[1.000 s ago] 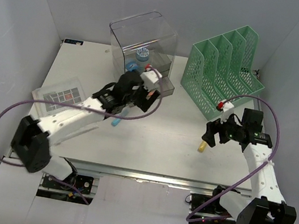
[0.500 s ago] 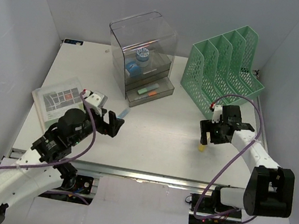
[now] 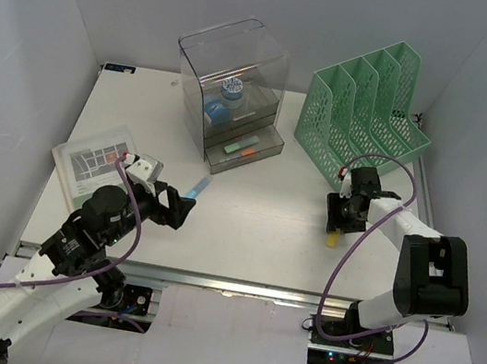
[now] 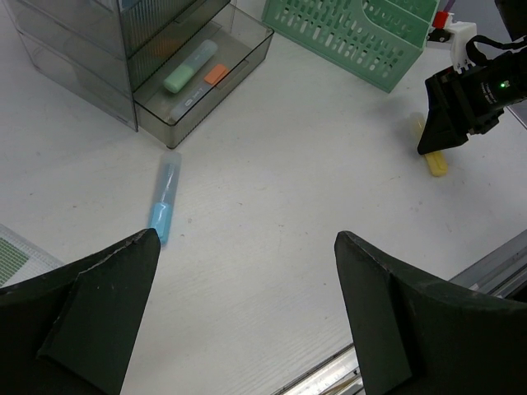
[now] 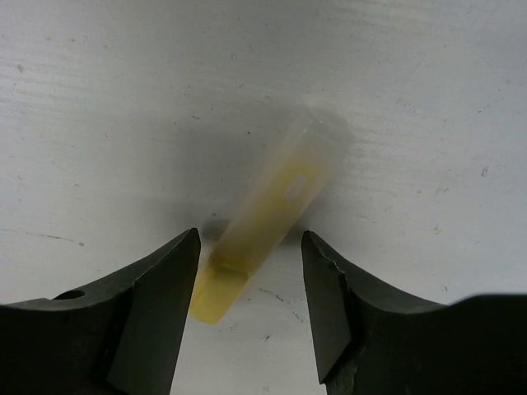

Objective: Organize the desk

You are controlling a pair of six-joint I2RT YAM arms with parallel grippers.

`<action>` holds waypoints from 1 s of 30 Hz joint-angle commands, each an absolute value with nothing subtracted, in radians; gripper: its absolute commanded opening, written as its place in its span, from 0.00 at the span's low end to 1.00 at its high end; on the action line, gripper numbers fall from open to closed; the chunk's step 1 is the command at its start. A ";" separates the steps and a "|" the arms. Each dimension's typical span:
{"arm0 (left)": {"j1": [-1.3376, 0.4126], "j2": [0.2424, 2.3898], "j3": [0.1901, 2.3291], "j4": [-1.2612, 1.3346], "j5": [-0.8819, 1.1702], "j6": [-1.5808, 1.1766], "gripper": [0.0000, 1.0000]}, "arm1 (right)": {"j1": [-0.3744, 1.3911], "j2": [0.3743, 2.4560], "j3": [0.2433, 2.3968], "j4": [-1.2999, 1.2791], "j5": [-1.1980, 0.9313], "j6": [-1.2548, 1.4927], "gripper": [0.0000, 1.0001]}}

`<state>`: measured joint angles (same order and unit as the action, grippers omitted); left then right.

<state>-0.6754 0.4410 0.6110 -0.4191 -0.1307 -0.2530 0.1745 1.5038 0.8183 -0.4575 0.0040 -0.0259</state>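
White flat rectangular desk [image 3: 254,231] carries a clear smoky plastic drawer box [image 3: 233,77], green mesh file rack [image 3: 363,109], blue capped pen [image 4: 163,202], short yellow marker [image 5: 276,210], and a printed sheet [image 3: 93,161] at left.

Three views: one high, two on the wrists, all over the bench [image 3: 252,240].
The top camera sits above and behind the arms, tilted down and forward, taking in the whole bench to the box [image 3: 236,59] and rack [image 3: 368,109] at the far side. The left wrist camera looks down and forward from mid height, framed by its own fingers [image 4: 90,304], and shares the pen [image 4: 163,202], box, rack and right hand [image 4: 432,141] with the top view. The right wrist camera faces straight down, very near; a yellow marker [image 5: 276,206], seen in all three views, fills it.
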 commanded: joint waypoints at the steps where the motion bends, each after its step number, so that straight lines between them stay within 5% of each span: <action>1: -0.670 0.410 0.598 -0.421 -0.130 -0.265 0.98 | 0.178 1.520 0.858 -0.409 0.018 -0.011 0.51; 17: -0.670 0.415 0.591 -0.422 -0.120 -0.275 0.98 | 0.230 1.557 0.881 -0.423 -0.188 -0.237 0.18; 23: -0.670 0.475 0.591 -0.416 -0.090 -0.272 0.98 | 0.406 1.600 1.144 -0.643 -0.340 -0.589 0.14; 30: -0.670 0.554 0.598 -0.414 -0.072 -0.283 0.98 | 0.713 1.761 1.472 -0.610 -0.052 -1.001 0.13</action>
